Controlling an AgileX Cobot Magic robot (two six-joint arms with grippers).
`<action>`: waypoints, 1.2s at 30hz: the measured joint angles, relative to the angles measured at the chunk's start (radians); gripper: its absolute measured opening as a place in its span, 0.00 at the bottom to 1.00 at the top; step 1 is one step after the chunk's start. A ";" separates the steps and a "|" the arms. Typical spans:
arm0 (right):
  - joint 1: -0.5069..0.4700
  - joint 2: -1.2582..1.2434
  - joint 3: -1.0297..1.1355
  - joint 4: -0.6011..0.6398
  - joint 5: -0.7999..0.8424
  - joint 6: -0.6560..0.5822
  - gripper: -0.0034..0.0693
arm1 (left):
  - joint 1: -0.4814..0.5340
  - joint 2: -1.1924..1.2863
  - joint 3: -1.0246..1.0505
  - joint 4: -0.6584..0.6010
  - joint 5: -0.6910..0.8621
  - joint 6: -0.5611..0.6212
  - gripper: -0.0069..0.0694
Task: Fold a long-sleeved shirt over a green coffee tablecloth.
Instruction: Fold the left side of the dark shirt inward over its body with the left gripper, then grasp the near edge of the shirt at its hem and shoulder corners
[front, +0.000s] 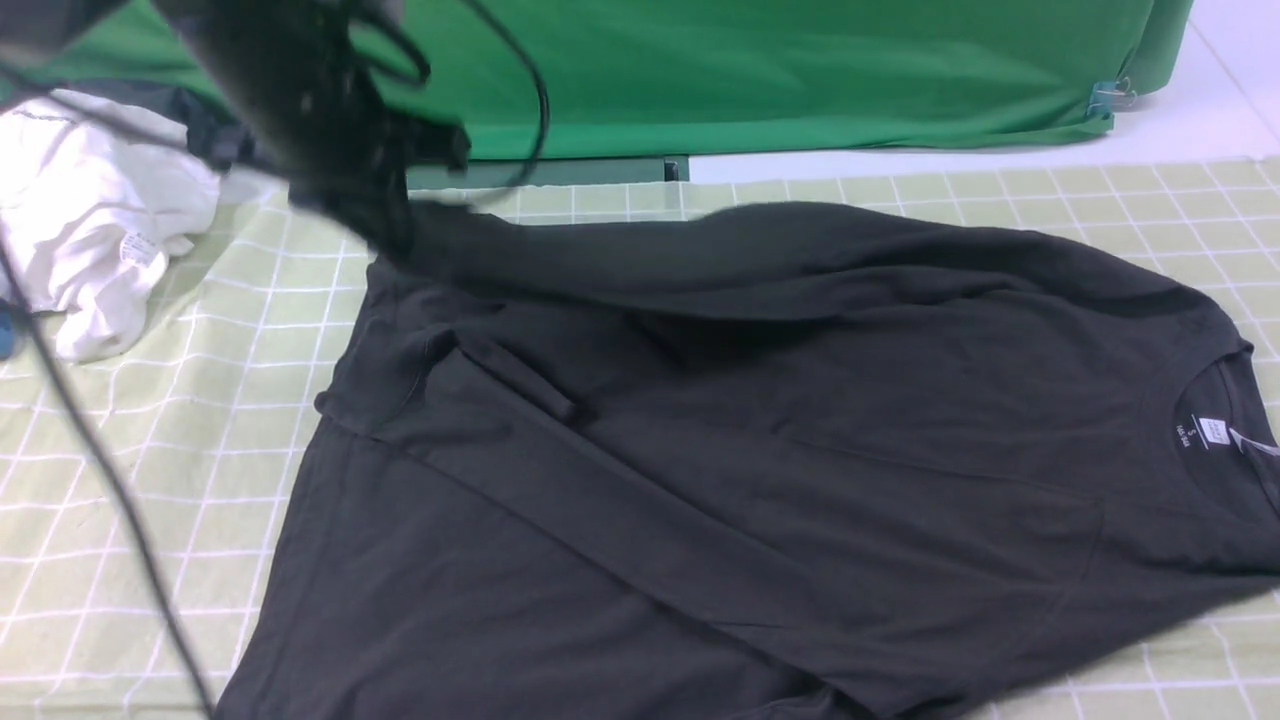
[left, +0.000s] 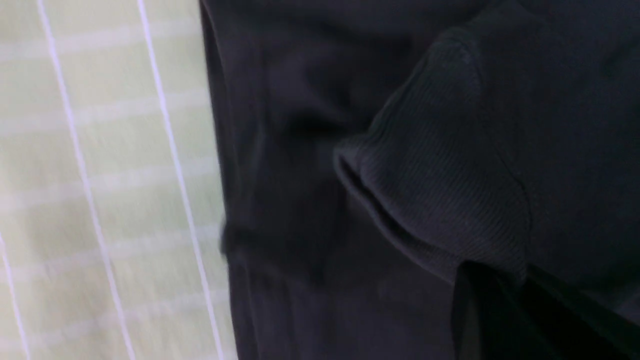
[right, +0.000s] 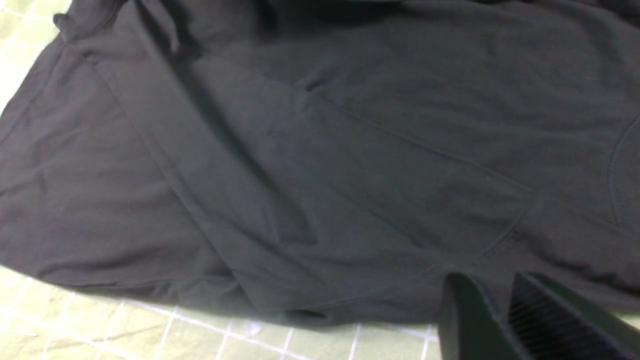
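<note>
While pinching the black cotton long-sleeved shirt (front: 750, 420) in the left gripper (front: 392, 235), avoid slip-causing jerks; keep parted, empty right gripper (right: 495, 292) clear.

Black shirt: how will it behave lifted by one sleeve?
Probably floppy: the long-sleeved shirt lies creased on the green coffee tablecloth. Rest will likely trail: the raised sleeve pulls taut from the left hand. The ribbed cuff probably won't slip.

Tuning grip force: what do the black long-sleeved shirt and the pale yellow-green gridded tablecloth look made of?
Black long-sleeved shirt: soft matte knit, probably cotton jersey; drapes in soft folds, cuff finely ribbed. Pale yellow-green gridded tablecloth: thin matte cloth, creased; fibre unclear.
</note>
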 joint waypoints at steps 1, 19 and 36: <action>0.000 0.000 0.000 0.000 0.001 0.000 0.23 | -0.002 -0.034 0.071 -0.001 -0.013 -0.006 0.12; 0.000 0.000 0.000 0.000 0.004 0.000 0.24 | -0.010 -0.245 0.704 -0.091 -0.317 -0.049 0.28; 0.000 0.000 0.000 0.000 0.003 0.000 0.24 | -0.010 -0.268 0.973 0.090 -0.248 -0.206 0.90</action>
